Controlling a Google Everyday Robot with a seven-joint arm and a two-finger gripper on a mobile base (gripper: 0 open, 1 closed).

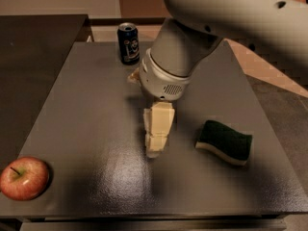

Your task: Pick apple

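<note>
My gripper (153,150) hangs over the middle of the dark grey worktop (82,105) and points down, with its cream tip close above the surface. From this side I cannot tell if it is open or closed. It does not touch any of the things on the worktop. My arm (216,13) comes in from the far right, and its thick grey wrist stands just above the gripper.

The apple (24,178) lies at the near left corner of the worktop, just beside the near edge. It is red with yellowish patches, and its short dark stem points up and a little to the left. It is well apart from my gripper, to the left of it and nearer.

A green sponge (224,141) with a pale underside lies flat to the right of my gripper, near it but apart. A dark blue soda can (128,43) stands upright at the far edge of the worktop, left of my wrist.
</note>
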